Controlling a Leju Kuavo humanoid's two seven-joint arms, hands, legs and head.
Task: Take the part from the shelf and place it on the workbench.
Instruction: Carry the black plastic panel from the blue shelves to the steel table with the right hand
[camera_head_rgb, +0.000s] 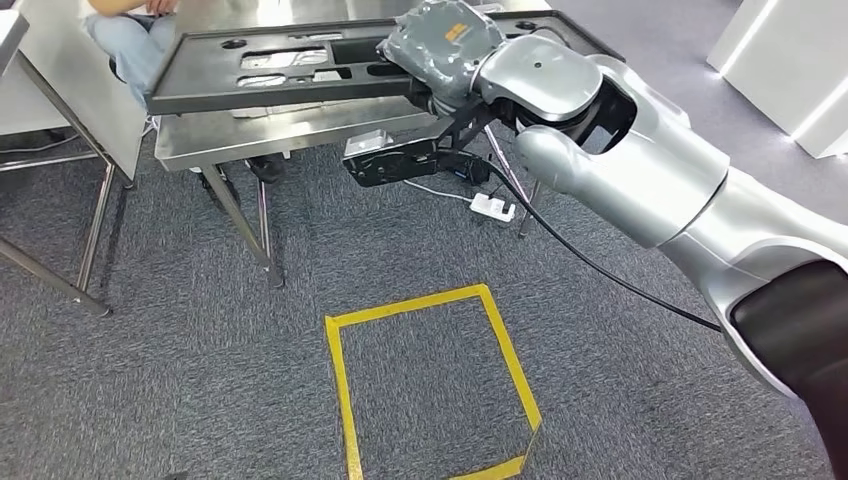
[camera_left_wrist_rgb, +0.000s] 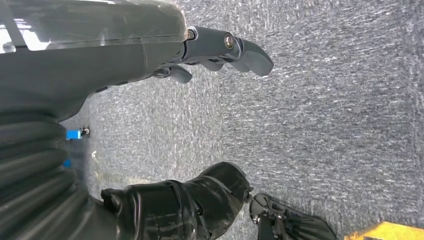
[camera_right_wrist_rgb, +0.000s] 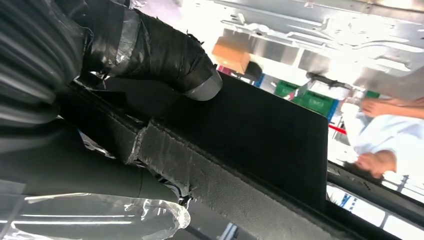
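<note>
The right hand (camera_head_rgb: 440, 45) has its fingers (camera_right_wrist_rgb: 165, 55) grasping the long black part (camera_head_rgb: 300, 65) above the steel worktop (camera_head_rgb: 290, 135), while the left hand's (camera_left_wrist_rgb: 100, 75) released fingers (camera_left_wrist_rgb: 235, 50) hang over grey carpet (camera_left_wrist_rgb: 340, 100).

Grey carpet (camera_head_rgb: 200, 380) bears a yellow tape square (camera_head_rgb: 432, 385).

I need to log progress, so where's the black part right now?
In the head view the part is at the top, gripped near its middle by the right hand and held over the steel workbench, near a seated person.
</note>
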